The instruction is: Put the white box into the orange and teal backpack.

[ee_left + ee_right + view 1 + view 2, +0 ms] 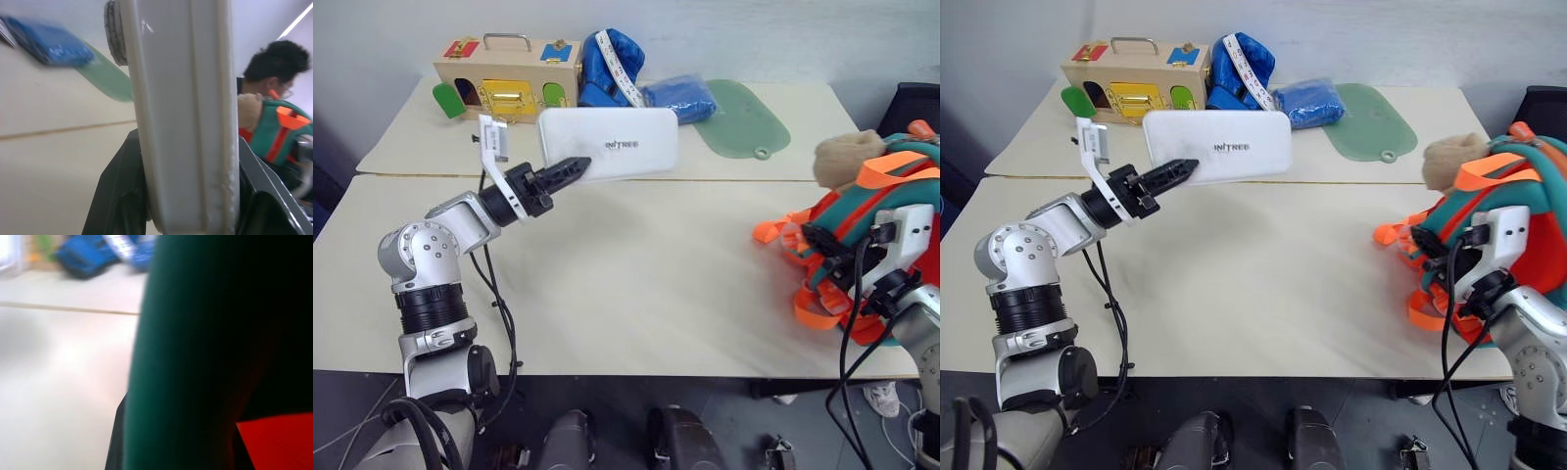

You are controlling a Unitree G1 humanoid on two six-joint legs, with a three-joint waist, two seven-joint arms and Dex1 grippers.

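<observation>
The white box (617, 142), flat and glossy with grey lettering, hangs above the table with its printed face toward me. My left gripper (576, 168) is shut on its lower left edge. In the left wrist view the box (181, 122) stands edge-on between the two fingers. The orange and teal backpack (847, 220), with a beige plush toy (847, 157) on top, sits at the table's right edge. My right gripper (818, 242) is at its left side, shut on the teal fabric (195, 357), which presses against one finger.
At the back stand a wooden box with coloured doors (507, 83), a blue bundle (612, 64), a blue packet (677, 98) and a green mat (739, 119). Bare tabletop (636, 284) lies between the arms. A person (274, 63) is behind the backpack.
</observation>
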